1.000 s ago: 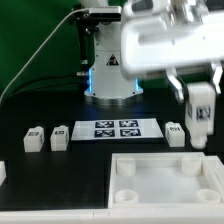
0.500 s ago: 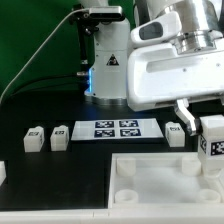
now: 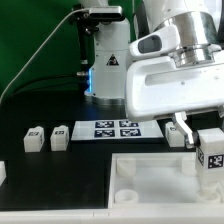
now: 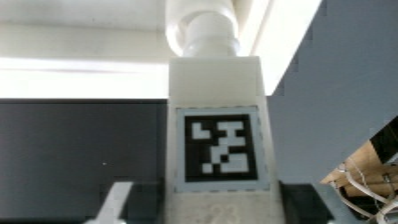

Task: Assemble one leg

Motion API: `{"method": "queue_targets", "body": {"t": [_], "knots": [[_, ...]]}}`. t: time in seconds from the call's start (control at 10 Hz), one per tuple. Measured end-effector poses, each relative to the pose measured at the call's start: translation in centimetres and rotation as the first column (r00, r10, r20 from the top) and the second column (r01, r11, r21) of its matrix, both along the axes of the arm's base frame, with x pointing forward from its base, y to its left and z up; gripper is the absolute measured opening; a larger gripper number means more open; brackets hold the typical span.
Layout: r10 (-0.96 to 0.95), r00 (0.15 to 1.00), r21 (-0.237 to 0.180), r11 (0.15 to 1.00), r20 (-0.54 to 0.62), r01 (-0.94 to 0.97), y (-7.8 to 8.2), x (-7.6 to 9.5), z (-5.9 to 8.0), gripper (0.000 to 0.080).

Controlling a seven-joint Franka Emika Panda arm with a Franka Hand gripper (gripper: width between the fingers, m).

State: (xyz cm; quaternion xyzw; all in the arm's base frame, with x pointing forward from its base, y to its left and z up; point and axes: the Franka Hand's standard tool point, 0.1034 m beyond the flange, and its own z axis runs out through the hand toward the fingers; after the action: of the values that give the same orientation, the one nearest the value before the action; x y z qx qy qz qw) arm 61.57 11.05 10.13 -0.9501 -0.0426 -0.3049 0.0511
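One black tabletop [image 3: 60, 185] across the lower frame of the exterior view, green backdrop behind. Four black-and-white square tags on the marker board [image 3: 116, 128] at centre, with a triangular warning label [image 3: 108, 62] on the robot base above it, its print too small to read. Clamped between the fingers of the gripper [image 3: 208, 135] at right: the leg [image 3: 211, 160], tag facing the camera, over the near right corner of the white tray part [image 3: 150, 172]; same tag large in the wrist view.
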Motion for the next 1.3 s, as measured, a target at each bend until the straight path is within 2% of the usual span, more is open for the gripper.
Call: {"method": "queue_targets", "body": {"t": [0.5,0.9,1.3], "knots": [[0.002,1.000,-0.004,1.000,-0.015,-0.002,-0.2,-0.3,-1.6,0.0292],[-0.057,0.998,0.013,0.998,0.032,0.057,0.3,-0.4,-1.7,0.0292],[-0.083,0.996,0.019,0.996,-0.011,0.083,0.2,-0.3,-1.7,0.0294]]}}
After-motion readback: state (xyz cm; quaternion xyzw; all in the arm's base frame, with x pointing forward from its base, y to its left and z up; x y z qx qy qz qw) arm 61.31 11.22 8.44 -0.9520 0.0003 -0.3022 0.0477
